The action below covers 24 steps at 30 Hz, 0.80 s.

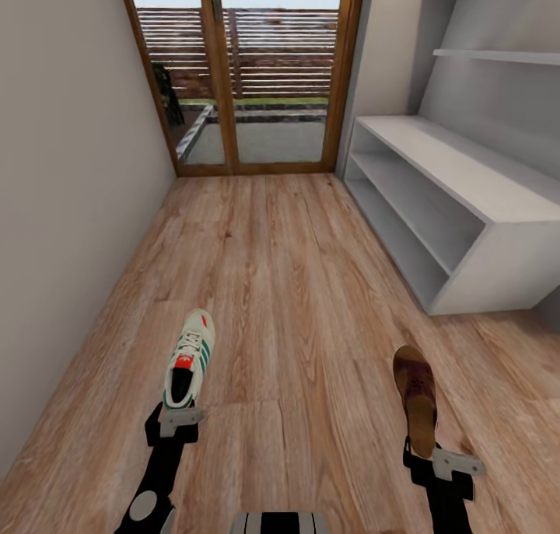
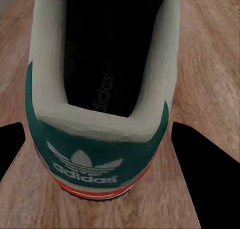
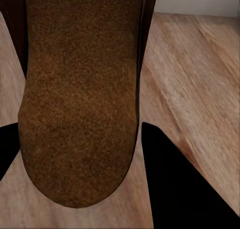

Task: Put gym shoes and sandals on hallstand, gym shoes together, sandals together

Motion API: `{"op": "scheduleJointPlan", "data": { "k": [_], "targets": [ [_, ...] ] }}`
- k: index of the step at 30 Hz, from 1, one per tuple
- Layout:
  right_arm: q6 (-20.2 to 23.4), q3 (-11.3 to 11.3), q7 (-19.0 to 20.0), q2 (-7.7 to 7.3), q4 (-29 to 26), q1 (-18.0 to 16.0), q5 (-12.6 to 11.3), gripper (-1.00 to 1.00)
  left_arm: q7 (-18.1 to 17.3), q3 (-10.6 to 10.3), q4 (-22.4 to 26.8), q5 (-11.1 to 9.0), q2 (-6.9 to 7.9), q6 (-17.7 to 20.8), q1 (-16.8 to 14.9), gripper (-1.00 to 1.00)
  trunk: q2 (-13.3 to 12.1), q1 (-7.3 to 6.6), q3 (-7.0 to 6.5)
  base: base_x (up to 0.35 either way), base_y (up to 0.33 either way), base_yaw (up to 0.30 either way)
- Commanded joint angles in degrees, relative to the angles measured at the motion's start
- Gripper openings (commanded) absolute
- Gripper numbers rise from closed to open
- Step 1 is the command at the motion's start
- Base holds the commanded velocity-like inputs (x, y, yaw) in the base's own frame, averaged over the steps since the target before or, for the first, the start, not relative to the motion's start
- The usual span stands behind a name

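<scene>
The gym shoe (image 2: 100,89) is cut off at the toe in the left wrist view; the sandal (image 3: 80,99) loses its strap end the same way in the right wrist view; whether either gripper's fingers touch the heels cannot be told; the hallstand (image 1: 467,184), right of the sandal, runs past the head view's edge.

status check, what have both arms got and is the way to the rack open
Left gripper at gym shoe heel, right gripper at sandal heel; grip unconfirmed. Hallstand ahead right, shelves bare. Floor between unobstructed.
</scene>
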<state>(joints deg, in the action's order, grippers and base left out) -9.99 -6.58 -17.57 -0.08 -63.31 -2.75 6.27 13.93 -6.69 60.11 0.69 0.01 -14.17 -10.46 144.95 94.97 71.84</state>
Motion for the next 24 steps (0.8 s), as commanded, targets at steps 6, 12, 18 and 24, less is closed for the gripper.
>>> {"op": "scheduleJointPlan", "data": {
  "k": [6,12,18,24],
  "targets": [
    [-0.18,1.78,0.13,-0.12,0.07,0.09,0.08,-1.00,-0.22,1.61,0.01,0.03,-0.14,0.02,-0.07,-1.00,0.00,0.00,0.00,0.325,0.000,0.000],
    [-0.20,2.47,0.15,-0.12,0.11,0.11,0.19,-1.00,-0.35,2.04,0.01,-0.03,-0.11,0.02,-0.08,-1.00,0.00,0.00,0.00,0.325,0.000,0.000],
    [-0.20,2.71,0.16,-0.15,0.12,0.11,0.22,-1.00,-0.37,2.18,-0.03,-0.07,-0.14,0.02,-0.08,-1.00,0.00,0.00,0.00,0.325,0.011,0.000],
    [-0.20,3.11,0.16,-0.16,0.17,0.11,0.25,-1.00,-0.39,2.22,-0.06,-0.08,-0.19,0.02,-0.08,-1.00,0.00,0.00,0.00,0.322,0.083,0.000]
  ]
}}
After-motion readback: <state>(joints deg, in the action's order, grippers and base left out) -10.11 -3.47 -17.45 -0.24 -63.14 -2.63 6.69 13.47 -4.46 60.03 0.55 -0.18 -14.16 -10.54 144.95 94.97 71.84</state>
